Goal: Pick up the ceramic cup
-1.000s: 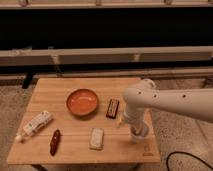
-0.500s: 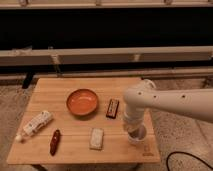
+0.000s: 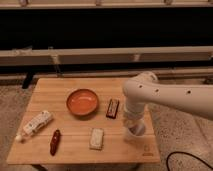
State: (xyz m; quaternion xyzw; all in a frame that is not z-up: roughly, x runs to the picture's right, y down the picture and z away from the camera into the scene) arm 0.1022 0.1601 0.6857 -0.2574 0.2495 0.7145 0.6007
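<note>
The ceramic cup is a small white round cup near the right front of the wooden table. Only its rim and lower part show below the arm. My gripper comes down from the white arm straight onto the cup and covers its top. The wide orange bowl sits at the middle of the table, well left of the gripper.
A dark brown bar lies left of the arm. A pale packet, a dark red packet and a white bottle lie toward the front left. The table's right edge is close to the cup.
The gripper has closed on the cup. The other things have not moved.
</note>
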